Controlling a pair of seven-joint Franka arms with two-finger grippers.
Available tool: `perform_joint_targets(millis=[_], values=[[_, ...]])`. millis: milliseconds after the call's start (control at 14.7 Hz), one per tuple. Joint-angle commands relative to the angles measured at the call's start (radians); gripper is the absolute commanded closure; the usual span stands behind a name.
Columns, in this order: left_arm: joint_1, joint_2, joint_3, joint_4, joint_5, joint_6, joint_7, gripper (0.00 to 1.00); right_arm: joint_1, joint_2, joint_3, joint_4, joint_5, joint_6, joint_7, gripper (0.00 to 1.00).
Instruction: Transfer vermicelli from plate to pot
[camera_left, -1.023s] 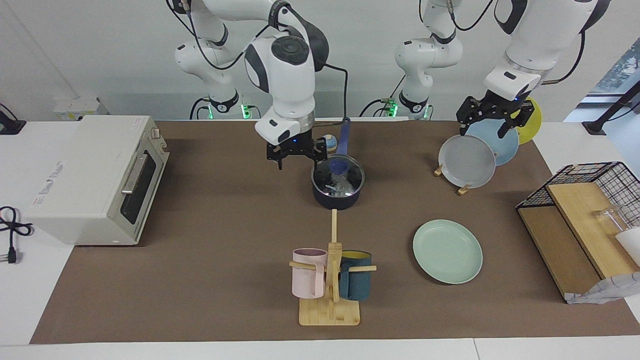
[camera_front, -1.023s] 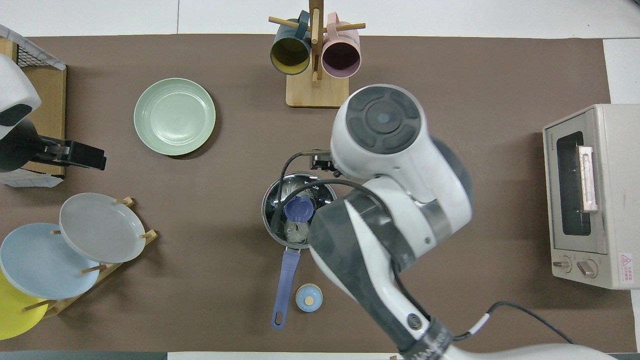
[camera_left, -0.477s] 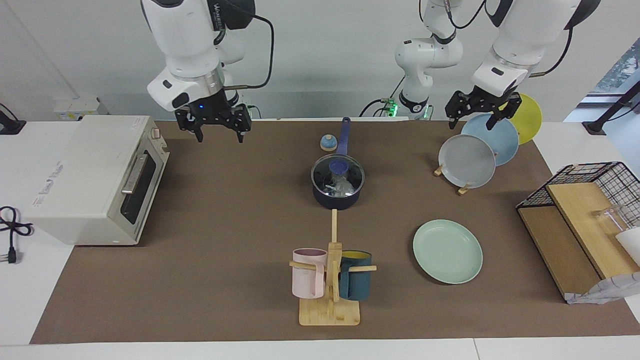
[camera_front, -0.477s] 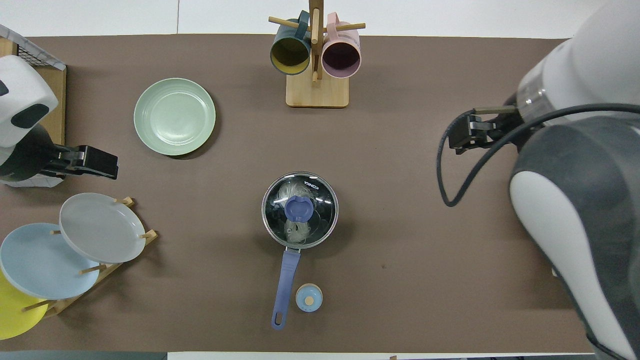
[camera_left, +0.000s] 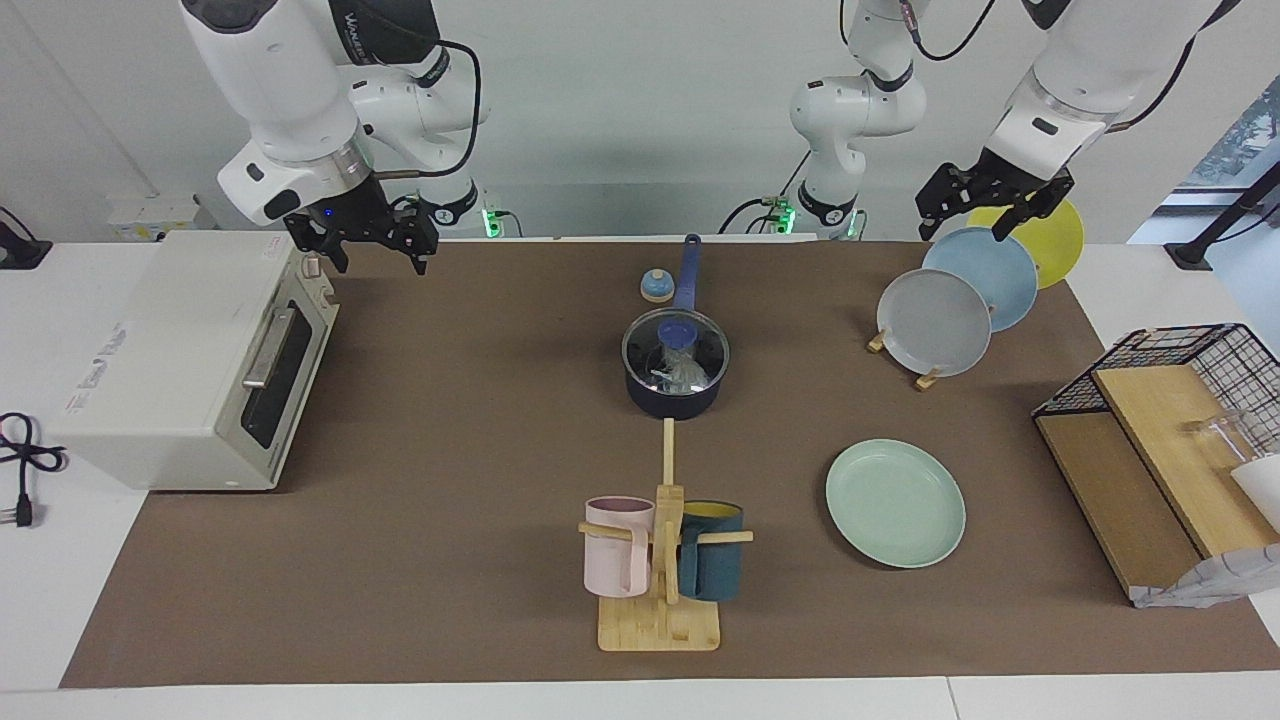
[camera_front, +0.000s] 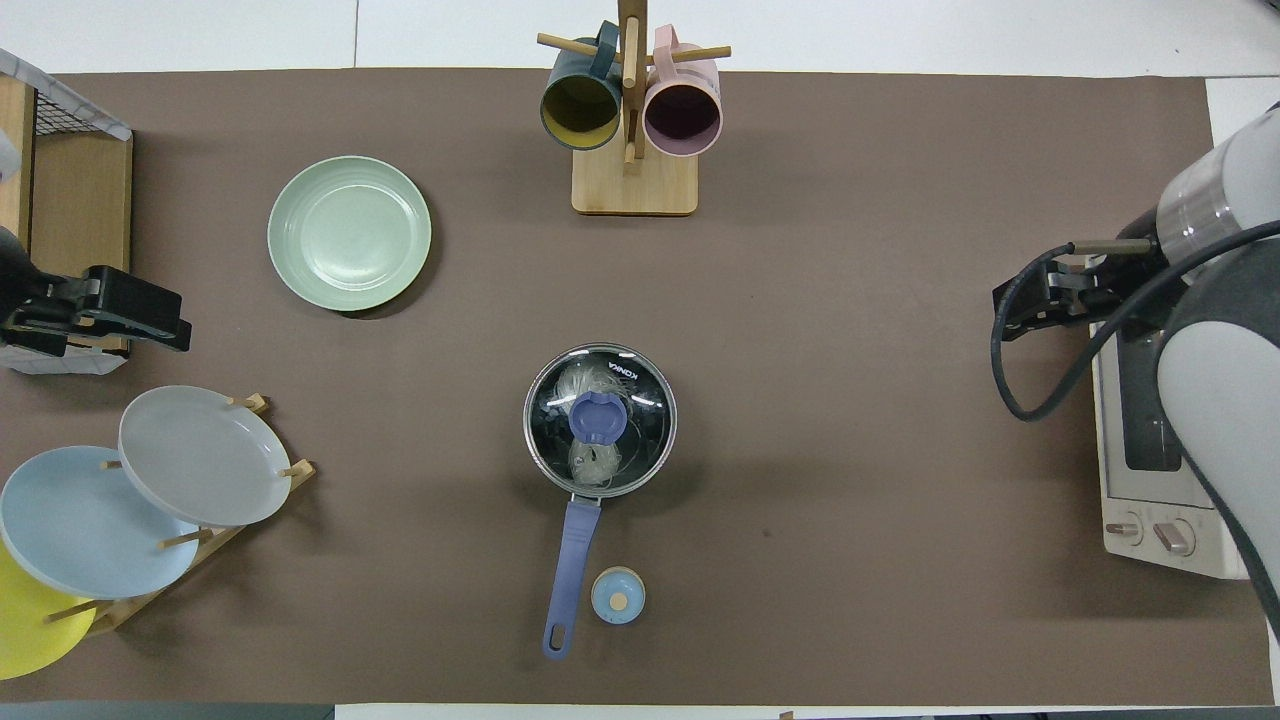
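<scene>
The dark navy pot (camera_left: 675, 395) stands mid-table with its blue handle (camera_front: 570, 570) pointing toward the robots. A glass lid with a blue knob (camera_left: 678, 330) sits on it. The whitish vermicelli (camera_left: 684, 372) lies inside the pot under the lid, and it also shows in the overhead view (camera_front: 592, 460). The mint-green plate (camera_left: 895, 503) (camera_front: 349, 233) lies bare, farther from the robots, toward the left arm's end. My right gripper (camera_left: 378, 262) is open and empty, raised by the toaster oven's corner. My left gripper (camera_left: 962, 228) is open and empty, raised over the plate rack.
A toaster oven (camera_left: 190, 350) stands at the right arm's end. A mug tree (camera_left: 660, 560) with two mugs stands farther out than the pot. A rack with grey, blue and yellow plates (camera_left: 935, 320) and a wire basket (camera_left: 1160, 400) are at the left arm's end. A small blue knob-like thing (camera_left: 655, 285) lies beside the pot handle.
My right gripper has swung away from beside the pot toward the toaster oven and risen. My left gripper has risen a little over the plate rack. The pot and lid have not moved.
</scene>
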Motion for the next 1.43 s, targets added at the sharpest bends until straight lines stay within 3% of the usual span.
perform_joint_targets(millis=[0, 205, 1023, 1364], values=[[-0.011, -0.021, 0.013, -0.051, -0.015, 0.033, -0.025, 0.00, -0.037, -0.053, 0.002, -0.072, 0.020, 0.080, -0.080, 0.00], [-0.010, -0.023, 0.013, -0.048, -0.012, 0.024, -0.031, 0.00, -0.060, -0.077, -0.001, -0.118, 0.007, 0.090, -0.154, 0.00], [0.012, -0.059, 0.012, -0.082, -0.012, 0.008, -0.031, 0.00, -0.128, -0.071, 0.007, -0.119, -0.019, 0.100, -0.237, 0.00], [0.015, -0.058, 0.013, -0.080, 0.021, 0.015, -0.022, 0.00, -0.181, -0.068, 0.061, -0.112, -0.019, 0.090, -0.228, 0.00]])
